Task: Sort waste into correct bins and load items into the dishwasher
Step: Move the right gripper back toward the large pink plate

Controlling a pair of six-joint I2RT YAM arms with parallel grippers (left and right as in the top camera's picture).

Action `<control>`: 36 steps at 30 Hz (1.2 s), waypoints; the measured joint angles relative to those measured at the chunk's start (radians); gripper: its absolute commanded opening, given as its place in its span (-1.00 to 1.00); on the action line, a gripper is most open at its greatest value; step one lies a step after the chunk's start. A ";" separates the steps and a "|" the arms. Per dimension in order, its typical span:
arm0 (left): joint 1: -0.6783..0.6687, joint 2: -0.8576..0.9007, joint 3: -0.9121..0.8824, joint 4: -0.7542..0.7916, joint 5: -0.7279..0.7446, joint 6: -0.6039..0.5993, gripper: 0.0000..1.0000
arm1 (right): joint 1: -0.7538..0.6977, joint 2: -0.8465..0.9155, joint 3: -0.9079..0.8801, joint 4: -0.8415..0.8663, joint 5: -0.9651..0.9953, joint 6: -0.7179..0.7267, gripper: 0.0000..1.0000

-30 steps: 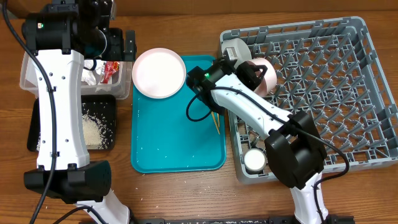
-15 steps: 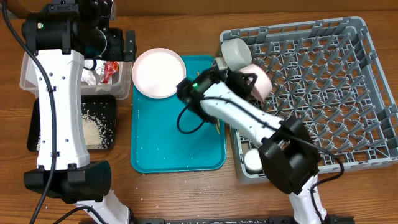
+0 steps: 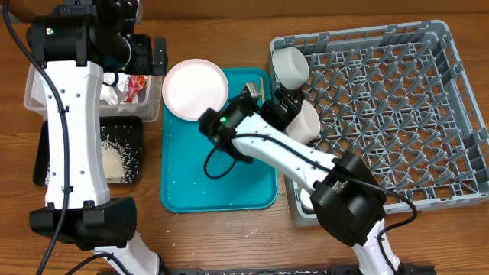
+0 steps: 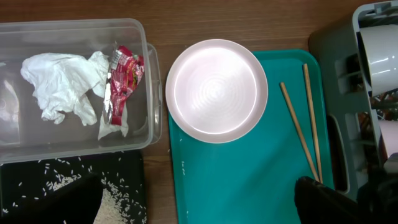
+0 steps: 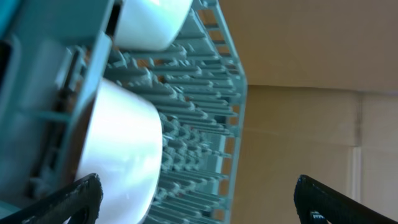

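Right claw point(image 3: 284, 105) hangs spread beside the white bowl point(image 3: 307, 122); ease it toward the desk's point(image 3: 229, 241) left edge without toppling the bowl.

My table point(image 3: 221, 30) is brown wood with a visible grain. On my left, at the far side, a clear tub point(image 4: 37, 134) stands on it, and just in front of that, nearly touching, lies a black tray point(image 3: 136, 130). A teal tray point(image 3: 191, 191) lies flat in the middle, just beside both. A large grey dish rack point(image 3: 367, 33) fills my right side, its edge against the teal tray. A pale plate point(image 3: 195, 89) overhangs that tray's far-left corner; whether it touches the wood I cannot tell.
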 measured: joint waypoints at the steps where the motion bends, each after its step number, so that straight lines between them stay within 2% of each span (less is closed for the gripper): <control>1: 0.000 0.000 0.000 0.000 0.000 0.000 0.99 | -0.006 0.000 0.017 0.013 -0.018 0.001 1.00; 7: 0.000 0.000 0.000 0.000 0.000 0.000 1.00 | -0.061 0.002 0.252 0.080 -0.193 0.001 1.00; 10: 0.000 0.000 0.000 0.000 0.000 0.000 1.00 | -0.089 0.002 0.369 0.146 -0.349 0.003 0.95; 11: 0.000 0.000 0.000 0.000 0.000 0.000 1.00 | -0.103 0.002 0.408 0.195 -0.456 0.009 0.93; 14: 0.000 0.000 0.000 0.000 0.000 0.000 0.99 | -0.132 0.001 0.412 0.335 -0.767 0.026 0.65; 16: 0.000 0.000 0.000 0.000 0.000 0.000 1.00 | -0.142 0.002 0.399 0.388 -0.870 0.026 0.54; 18: 0.000 0.000 0.000 0.000 0.000 0.000 1.00 | -0.150 0.004 0.363 0.472 -0.982 0.039 0.30; 19: 0.000 0.000 0.000 0.000 0.000 0.000 1.00 | -0.150 0.006 0.334 0.513 -1.027 0.049 0.26; 24: 0.000 0.000 0.000 0.000 0.000 0.000 1.00 | -0.148 0.048 0.212 0.645 -1.116 0.163 0.13; 28: 0.000 0.000 0.000 0.000 0.000 0.000 1.00 | -0.149 0.107 0.151 0.732 -1.142 0.268 -0.08; 36: 0.000 0.000 0.000 0.000 0.000 0.000 0.99 | -0.149 0.198 0.133 0.785 -1.147 0.431 -0.33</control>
